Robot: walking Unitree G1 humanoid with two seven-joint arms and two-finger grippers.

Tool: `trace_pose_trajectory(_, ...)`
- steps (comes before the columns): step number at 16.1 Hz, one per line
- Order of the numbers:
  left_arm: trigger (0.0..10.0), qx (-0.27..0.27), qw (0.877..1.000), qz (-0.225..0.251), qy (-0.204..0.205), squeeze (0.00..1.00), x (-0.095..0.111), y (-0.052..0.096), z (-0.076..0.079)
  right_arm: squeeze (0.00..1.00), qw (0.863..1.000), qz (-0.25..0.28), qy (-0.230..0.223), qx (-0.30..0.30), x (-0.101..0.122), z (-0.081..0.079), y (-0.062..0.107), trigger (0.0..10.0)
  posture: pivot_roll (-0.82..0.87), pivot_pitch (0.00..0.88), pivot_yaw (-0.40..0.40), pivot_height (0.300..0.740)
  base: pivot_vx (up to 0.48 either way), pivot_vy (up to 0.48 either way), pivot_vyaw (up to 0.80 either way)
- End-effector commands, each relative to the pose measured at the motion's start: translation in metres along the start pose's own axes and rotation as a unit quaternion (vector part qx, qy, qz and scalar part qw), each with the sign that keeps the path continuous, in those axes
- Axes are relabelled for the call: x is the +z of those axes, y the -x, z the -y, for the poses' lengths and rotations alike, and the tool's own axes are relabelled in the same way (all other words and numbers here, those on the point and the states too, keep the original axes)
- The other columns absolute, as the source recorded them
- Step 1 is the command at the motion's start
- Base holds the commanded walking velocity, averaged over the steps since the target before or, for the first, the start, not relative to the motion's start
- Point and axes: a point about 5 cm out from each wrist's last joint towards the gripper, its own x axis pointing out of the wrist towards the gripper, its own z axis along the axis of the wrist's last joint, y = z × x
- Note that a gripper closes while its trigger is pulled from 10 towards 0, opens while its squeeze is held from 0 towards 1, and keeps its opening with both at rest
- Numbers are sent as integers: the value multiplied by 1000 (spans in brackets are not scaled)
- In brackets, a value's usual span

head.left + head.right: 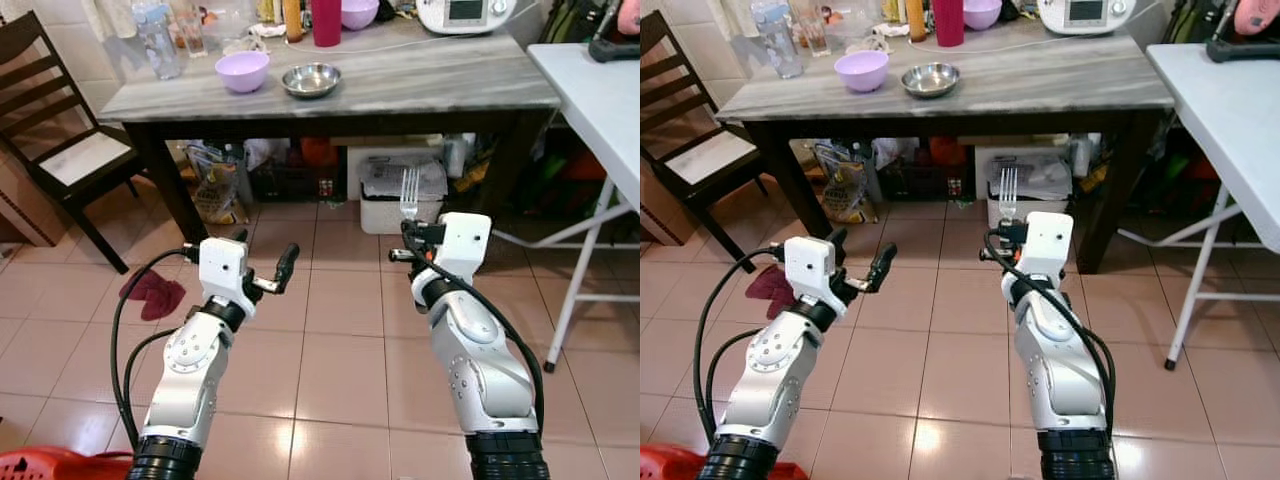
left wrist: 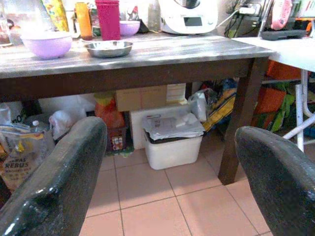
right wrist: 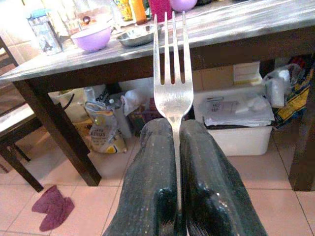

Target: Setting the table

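The left end effector (image 1: 262, 268) is hovering wide open and empty short of the tabletop (image 1: 420, 85), while the right end effector (image 3: 176, 147) is pinching a fork (image 3: 172, 73) upright by its handle, tines up; so narrow a grip is risking the fork swivelling or slipping on approach.

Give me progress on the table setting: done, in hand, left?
Done: a purple bowl and a steel bowl sit on the grey table. In hand: the right pincer is shut on a fork, tines up, short of the table. Left pincer open. Left: placing the fork.
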Motion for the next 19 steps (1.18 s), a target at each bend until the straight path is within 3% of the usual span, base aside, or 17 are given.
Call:
trace_pose_trajectory(1,10000,-5,1000,3,-4,0,4,0,-1,0,1000,11,-3,3,5,-3,-2,10000,-169,66,84,740,311,0,0)
trace_pose_trajectory(19,10000,-23,1000,4,4,0,4,-2,6,0,1000,8,-12,-5,3,-1,-4,10000,-169,67,84,740,313,0,0)
